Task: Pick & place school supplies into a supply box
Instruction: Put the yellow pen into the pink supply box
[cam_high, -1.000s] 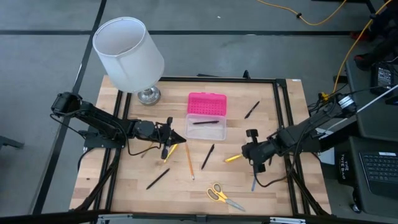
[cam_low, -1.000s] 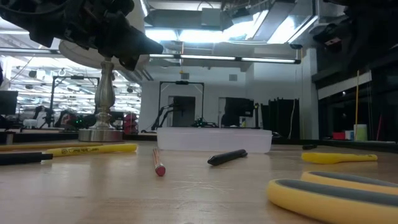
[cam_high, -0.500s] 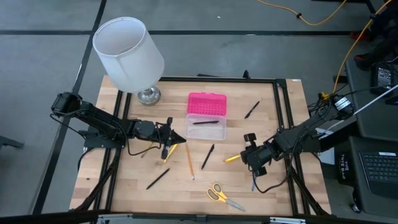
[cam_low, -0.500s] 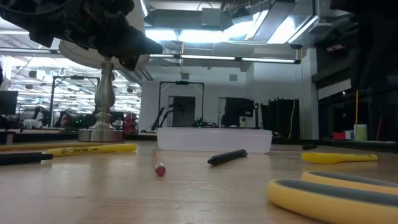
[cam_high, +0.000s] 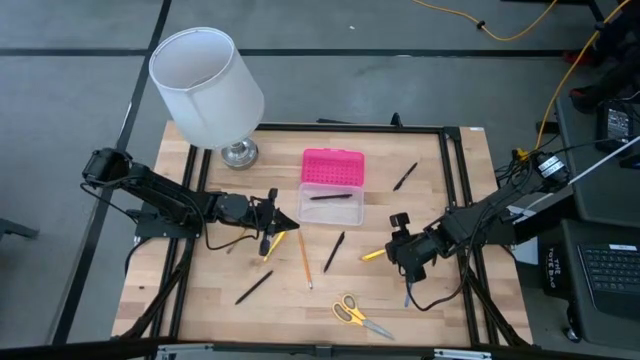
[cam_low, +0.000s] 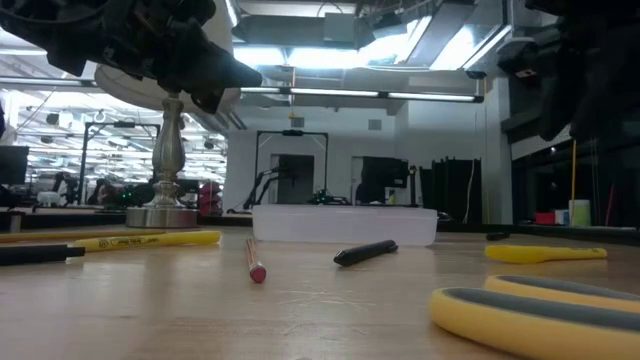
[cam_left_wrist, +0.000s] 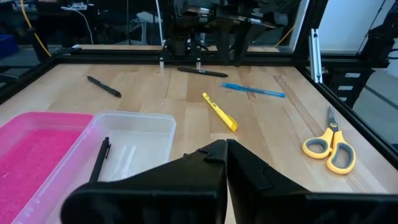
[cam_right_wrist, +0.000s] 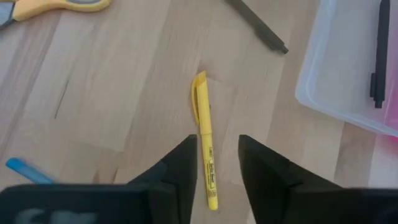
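Yellow plastic marks the job in hand: a short yellow highlighter pen (cam_right_wrist: 204, 146) lies flat on the wooden table (cam_high: 200, 290), well in from its right edge, and the right gripper (cam_right_wrist: 216, 167) hangs directly above it with one dark finger on each side of the barrel. The fingers stand narrowly apart, just wider than the pen, and nothing is held yet. I judge this alignment is deliberate, so that a straight descent puts the barrel between the pads.

The right arm (cam_high: 480, 225) reaches in low from the right edge, forearm nearly level, wrist tipped down at the table.

The clear plastic supply box (cam_high: 331, 203) sits at the middle of the table toward the far edge, its bright pink lid (cam_high: 333, 166) folded back flat behind it. One black pen (cam_high: 330, 197) already lies inside, so the opening is ready for more. Loose supplies lie scattered around it: a thin orange pencil (cam_high: 304, 258) and a black pen (cam_high: 335, 251) nearer the front edge, yellow-handled scissors (cam_high: 355, 314) close to the front edge, and a blue pen (cam_left_wrist: 254, 90) near the right arm.

The left gripper (cam_high: 282, 216) waits beside the box's left side, fingers pressed together and empty, arm stretched in from the left edge. A white-shaded lamp (cam_high: 208, 85) stands at the far left corner.
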